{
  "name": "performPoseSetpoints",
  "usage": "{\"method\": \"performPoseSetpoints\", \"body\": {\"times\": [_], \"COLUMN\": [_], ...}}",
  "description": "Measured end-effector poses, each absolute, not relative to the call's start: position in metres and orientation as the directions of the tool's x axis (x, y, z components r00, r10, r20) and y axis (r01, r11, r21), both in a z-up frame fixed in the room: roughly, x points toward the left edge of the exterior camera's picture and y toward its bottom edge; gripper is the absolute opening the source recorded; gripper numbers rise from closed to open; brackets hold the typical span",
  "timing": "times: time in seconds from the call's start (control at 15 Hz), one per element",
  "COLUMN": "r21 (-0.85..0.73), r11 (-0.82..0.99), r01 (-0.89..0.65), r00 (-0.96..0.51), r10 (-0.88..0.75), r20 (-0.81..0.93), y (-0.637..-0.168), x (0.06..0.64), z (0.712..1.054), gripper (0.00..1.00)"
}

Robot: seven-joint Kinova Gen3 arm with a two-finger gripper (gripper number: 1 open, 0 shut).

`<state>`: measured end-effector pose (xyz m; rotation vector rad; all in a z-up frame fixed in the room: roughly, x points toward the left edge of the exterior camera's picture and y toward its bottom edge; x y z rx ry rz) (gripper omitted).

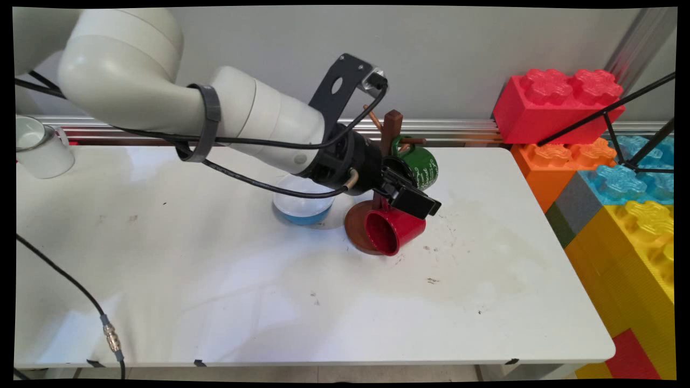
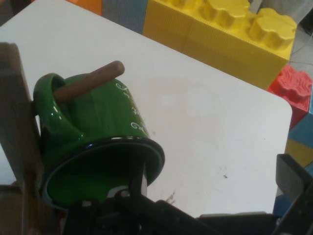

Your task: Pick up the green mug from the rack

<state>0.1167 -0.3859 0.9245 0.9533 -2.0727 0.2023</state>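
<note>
Your pincer (image 1: 405, 186) sits at the green mug's (image 2: 98, 147) rim; one finger (image 2: 138, 178) reaches inside, jaws apart. Mug hangs on the rack's (image 1: 389, 134) peg (image 2: 88, 81). Red mug (image 1: 393, 230) lies at the rack's base, bowl (image 1: 303, 205) beside it.

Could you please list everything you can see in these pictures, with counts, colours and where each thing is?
green mug: 1, green with white lettering, hung by its handle on a peg of the mug tree, right at the end effector
mug tree: 1, brown wood, round base, far middle of the table
red mug: 1, red, on its side at the tree's base, below the end effector
bowl: 1, clear over blue, left of the tree
white mug: 1, white, far left edge
big building blocks: a stack in red, orange, blue, yellow, right of the table
table: 1, white
arm: 1, white, black cables, from upper left
end effector: 1, black, between the two mugs
</note>
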Motion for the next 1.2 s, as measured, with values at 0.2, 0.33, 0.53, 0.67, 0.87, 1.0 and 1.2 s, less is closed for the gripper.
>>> {"method": "performPoseSetpoints", "body": {"times": [0.2,0.33,0.53,0.67,0.87,1.0,1.2], "r21": [0.196,0.205,0.219,0.231,0.252,0.265,0.279], "r11": [0.674,0.657,0.631,0.616,0.598,0.587,0.574], "r01": [-0.713,-0.726,-0.744,-0.753,-0.761,-0.765,-0.770], "r00": [-0.349,-0.332,-0.304,-0.285,-0.258,-0.240,-0.220], "r10": [-0.582,-0.595,-0.612,-0.623,-0.635,-0.642,-0.650], "r20": [0.734,0.732,0.730,0.728,0.728,0.728,0.728], "y": [-0.388,-0.389,-0.392,-0.394,-0.398,-0.400,-0.402], "x": [0.114,0.112,0.110,0.108,0.105,0.103,0.102], "z": [0.922,0.920,0.916,0.913,0.910,0.908,0.906], "gripper": [1.00,1.00,1.00,1.00,1.00,1.00,1.00]}}
